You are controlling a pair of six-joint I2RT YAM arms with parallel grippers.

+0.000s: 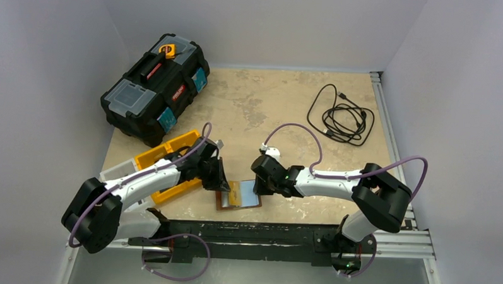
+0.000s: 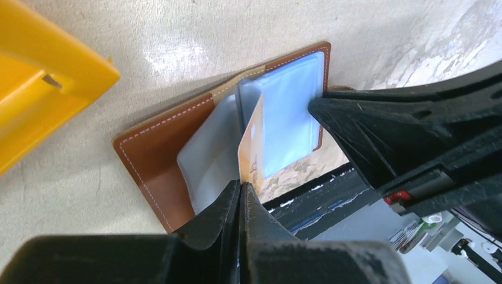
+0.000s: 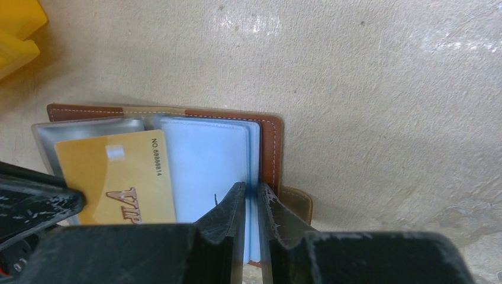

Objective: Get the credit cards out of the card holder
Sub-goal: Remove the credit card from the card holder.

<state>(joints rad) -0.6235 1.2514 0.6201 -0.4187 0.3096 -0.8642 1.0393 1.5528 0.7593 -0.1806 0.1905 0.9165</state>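
Inventory of what you have on the table (image 1: 276, 98):

1. Card holder (image 1: 252, 196): brown leather with white stitching. It lies open and flat at the near edge of the table, midway between your two arms, with its pale grey-blue sleeves facing up.
2. Gold card (image 3: 118, 177): printed "VIP" with a number along one edge. It is partly out of a clear sleeve on the holder's left half and tilts up off it.
3. Left gripper (image 2: 241, 190): your jaws are pinched together on the left edge of the gold card.
4. Right gripper (image 3: 251, 192): your jaws are nearly together. They clamp the edge of the pale blue sleeve on the holder's right half, just beside its brown border.
5. Orange tray (image 1: 163, 155): sits left of the card holder, partly under your left arm, and does not touch the holder.
6. Black toolbox (image 1: 153, 88): at the far left corner.
7. Black cable (image 1: 341, 117): loosely coiled at the far right, well apart from the holder.
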